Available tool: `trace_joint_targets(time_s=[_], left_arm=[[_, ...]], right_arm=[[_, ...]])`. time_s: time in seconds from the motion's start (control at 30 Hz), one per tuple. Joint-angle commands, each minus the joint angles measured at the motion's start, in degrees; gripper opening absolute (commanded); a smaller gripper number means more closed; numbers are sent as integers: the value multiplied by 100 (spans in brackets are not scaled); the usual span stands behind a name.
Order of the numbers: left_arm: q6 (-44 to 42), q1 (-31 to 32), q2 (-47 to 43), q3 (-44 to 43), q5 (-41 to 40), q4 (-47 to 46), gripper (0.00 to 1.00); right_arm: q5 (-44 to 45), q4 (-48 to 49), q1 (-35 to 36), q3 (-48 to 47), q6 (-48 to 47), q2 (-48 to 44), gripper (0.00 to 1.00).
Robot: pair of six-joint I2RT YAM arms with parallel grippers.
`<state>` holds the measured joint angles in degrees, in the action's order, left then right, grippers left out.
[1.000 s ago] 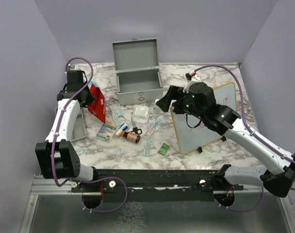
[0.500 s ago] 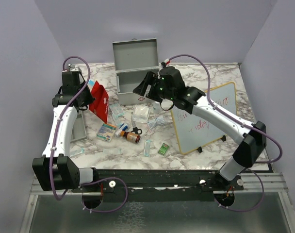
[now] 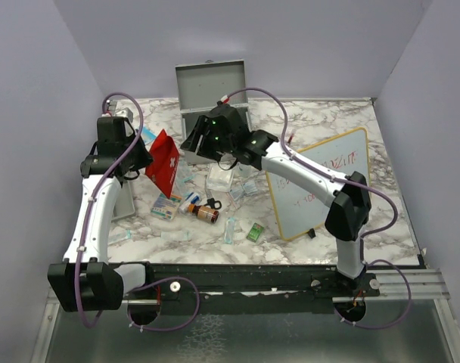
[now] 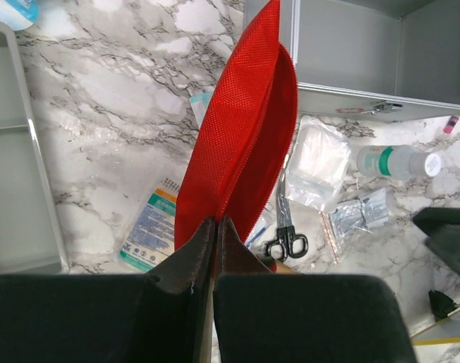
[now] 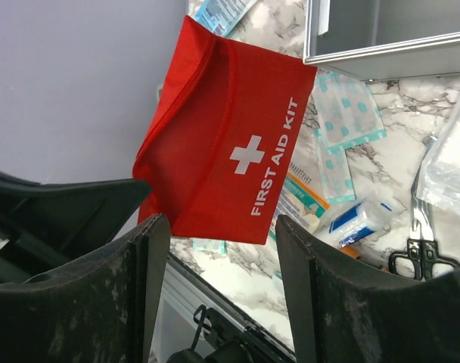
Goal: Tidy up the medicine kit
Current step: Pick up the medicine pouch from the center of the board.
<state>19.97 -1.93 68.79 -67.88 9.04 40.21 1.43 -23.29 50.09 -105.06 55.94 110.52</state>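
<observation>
Left gripper: we see its jaws clamped on one edge of the red first aid pouch.
Right gripper: jaws apart, facing the pouch, gripping nothing.
Medicine kit: lid open, at the marble table's far edge, beyond the pouch.
Right of the pouch: scissors, a clear packet.

Grey medicine kit, lid upright

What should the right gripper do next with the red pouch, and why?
Probably ease the right gripper forward and close on the red pouch: its jaws stand open just short of the pouch, while the left gripper pinches the pouch at one end.
</observation>
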Motion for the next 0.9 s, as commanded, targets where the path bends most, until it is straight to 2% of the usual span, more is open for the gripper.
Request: trace_joint_targets(time_s=[0.0,0.53,0.8,0.87], left_arm=[[51,103,-207,39,239,125,0],[137,185,-396,34,403,252,0],[253,185,-443,70,790,260,0],[258,185,-441,97,870,260,0]], right_arm=[[132,-276,135,-412,180,473,62],[-49,-313,203,-1314,836,1584,59],[111,-401,203,-1629,832,1945,53],[75,-329,203,-1594,823,1947,46]])
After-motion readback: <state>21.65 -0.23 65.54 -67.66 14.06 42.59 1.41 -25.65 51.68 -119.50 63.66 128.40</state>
